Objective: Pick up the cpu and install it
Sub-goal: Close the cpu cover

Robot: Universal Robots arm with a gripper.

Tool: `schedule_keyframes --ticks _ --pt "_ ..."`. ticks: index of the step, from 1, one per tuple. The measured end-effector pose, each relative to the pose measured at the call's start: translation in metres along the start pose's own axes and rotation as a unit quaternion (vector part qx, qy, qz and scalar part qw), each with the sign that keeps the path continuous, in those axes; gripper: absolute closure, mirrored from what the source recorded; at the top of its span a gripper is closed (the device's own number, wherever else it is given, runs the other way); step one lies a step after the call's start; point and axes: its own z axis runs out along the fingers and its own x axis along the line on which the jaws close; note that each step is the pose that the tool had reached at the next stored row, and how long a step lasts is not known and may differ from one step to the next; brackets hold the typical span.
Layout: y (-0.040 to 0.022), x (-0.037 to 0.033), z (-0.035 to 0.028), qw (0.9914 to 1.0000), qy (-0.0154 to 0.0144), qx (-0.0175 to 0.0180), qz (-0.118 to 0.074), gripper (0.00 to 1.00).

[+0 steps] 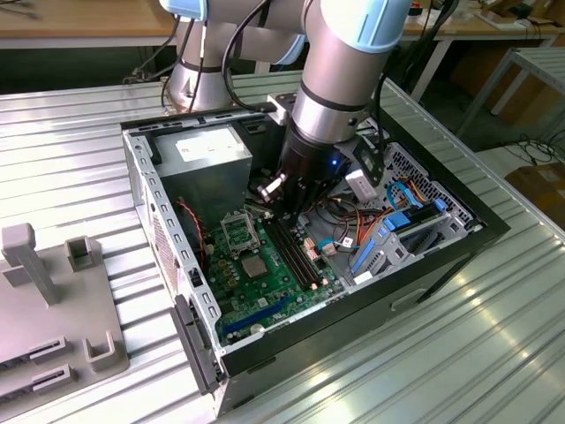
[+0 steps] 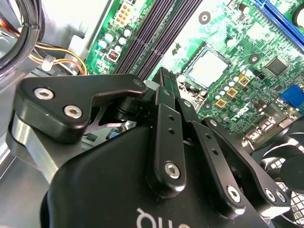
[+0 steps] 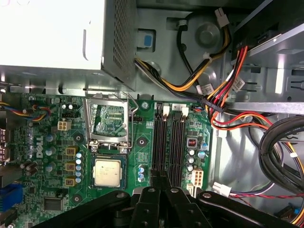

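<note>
Green motherboard [image 3: 142,142], cpu [image 3: 107,172] flat in socket, face up, pincer [image 3: 160,183] beside

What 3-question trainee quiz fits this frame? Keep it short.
1. True or false: the gripper holds the cpu.
2. In the first wrist view the gripper is nearest which of these? A: the memory slots. B: the fan. C: the hard drive.
3. What colour is the motherboard on which the cpu lies?

Key
1. False: the cpu lies on the motherboard, apart from the gripper.
2. A.
3. Green.
</note>
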Motion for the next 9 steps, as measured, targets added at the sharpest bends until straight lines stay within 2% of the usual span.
schedule_keyframes --ticks 6,9 --pt "0.0057 -0.0014 -0.0001 1.0 0.0 0.0 0.0 0.89" --pt "0.0155 -0.0023 0.0003 1.0 -0.0001 -0.001 0.0 0.89"
